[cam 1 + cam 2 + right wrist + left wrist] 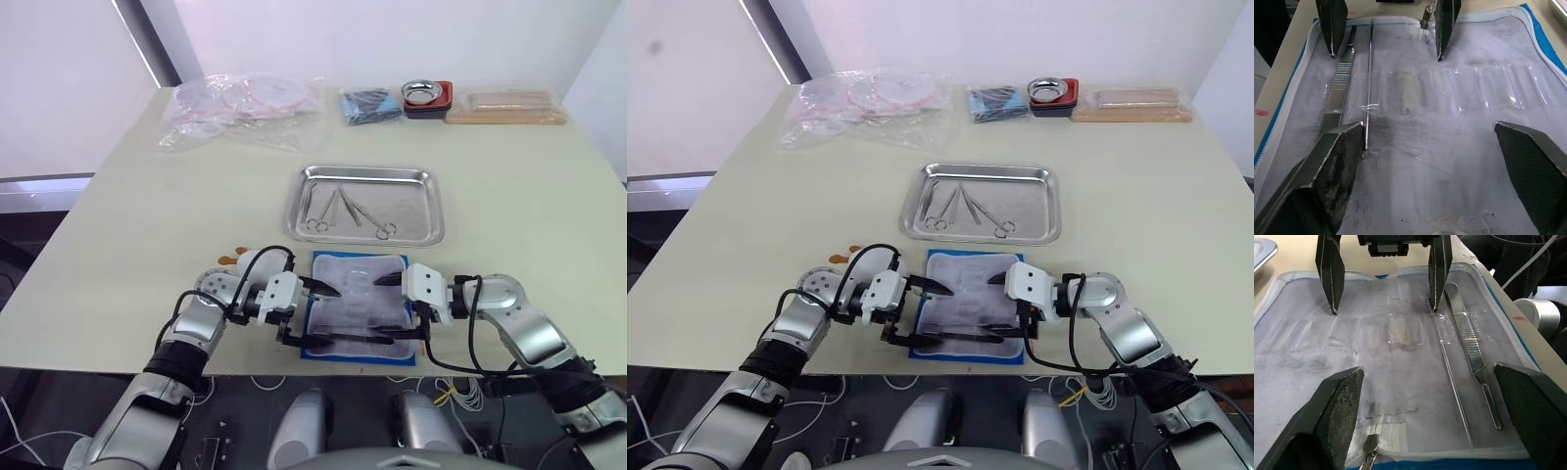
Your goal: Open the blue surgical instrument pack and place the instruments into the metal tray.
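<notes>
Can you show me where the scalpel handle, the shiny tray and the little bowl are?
scalpel handle, left wrist view, ridged grip.
metal tray [364,174], left eye view, far rim.
small bowl [423,93], left eye view, its inside.

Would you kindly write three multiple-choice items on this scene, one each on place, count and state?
1. Where does the pack lie?
A. beyond the tray
B. between tray and near table edge
C. on the tray

2. How many instruments remain in the pack?
A. two
B. none
C. five

3. The left end effector is:
A. open
B. shut
C. gripping tweezers

Key: 1 B, the tray lies beyond it. 2 A, a scalpel handle and a thin probe lie on the lining. 3 A, its fingers stand wide apart, holding nothing.
</notes>
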Available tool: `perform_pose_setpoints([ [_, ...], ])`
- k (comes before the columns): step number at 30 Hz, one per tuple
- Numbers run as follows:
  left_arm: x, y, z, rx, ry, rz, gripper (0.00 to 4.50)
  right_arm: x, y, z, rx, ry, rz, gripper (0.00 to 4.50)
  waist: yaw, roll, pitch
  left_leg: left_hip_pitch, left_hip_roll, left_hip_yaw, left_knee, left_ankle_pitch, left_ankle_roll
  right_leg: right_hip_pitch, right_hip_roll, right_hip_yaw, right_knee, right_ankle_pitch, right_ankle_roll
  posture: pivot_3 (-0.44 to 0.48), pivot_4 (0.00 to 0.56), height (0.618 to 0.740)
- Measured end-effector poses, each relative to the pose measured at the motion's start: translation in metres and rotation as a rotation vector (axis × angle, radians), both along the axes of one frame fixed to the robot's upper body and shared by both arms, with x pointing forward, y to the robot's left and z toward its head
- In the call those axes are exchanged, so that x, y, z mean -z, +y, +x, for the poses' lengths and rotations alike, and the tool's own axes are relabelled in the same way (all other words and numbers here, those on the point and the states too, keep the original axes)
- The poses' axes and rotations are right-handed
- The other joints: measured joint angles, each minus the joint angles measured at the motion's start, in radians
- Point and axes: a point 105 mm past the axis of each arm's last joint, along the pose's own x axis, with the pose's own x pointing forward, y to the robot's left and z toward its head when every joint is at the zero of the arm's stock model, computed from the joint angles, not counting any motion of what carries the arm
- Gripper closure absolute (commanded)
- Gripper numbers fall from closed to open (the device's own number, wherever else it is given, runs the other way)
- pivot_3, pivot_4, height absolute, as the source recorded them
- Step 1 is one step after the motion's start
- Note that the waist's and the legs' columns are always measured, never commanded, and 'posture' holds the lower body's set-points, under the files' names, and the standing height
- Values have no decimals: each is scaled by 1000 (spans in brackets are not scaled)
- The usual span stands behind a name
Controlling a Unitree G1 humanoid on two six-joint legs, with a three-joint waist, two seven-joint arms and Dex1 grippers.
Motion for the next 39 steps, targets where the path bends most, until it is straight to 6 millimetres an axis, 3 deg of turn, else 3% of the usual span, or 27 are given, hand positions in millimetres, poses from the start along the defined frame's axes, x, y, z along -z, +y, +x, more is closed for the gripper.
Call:
perform_pose_setpoints([
  [1,0,0,0,0,0,0,0,0,0,-1,-6,-2,-3,1820,0,0,0,0,0,0,0,0,0,0,0,0,0,0,0,0,150,740],
  [6,0,0,0,-1,2,0,0,2,-3,-8,-54,9,-28,4264,0,0,0,0,0,0,0,0,0,0,0,0,0,0,0,0,150,740],
  [7,0,0,0,-1,2,0,0,2,-3,-9,-57,12,-28,4395,0,0,0,0,0,0,0,0,0,0,0,0,0,0,0,0,150,740],
  [26,0,0,0,-1,3,1,0,0,-6,-15,-94,20,-34,4395,0,0,-1,0,0,0,0,0,0,0,0,0,0,0,0,0,150,740],
  [39,0,0,0,0,3,0,0,-21,-19,-12,-52,-40,-81,4395,1,-1,0,0,0,-1,0,0,0,0,0,0,0,0,0,0,150,740],
])
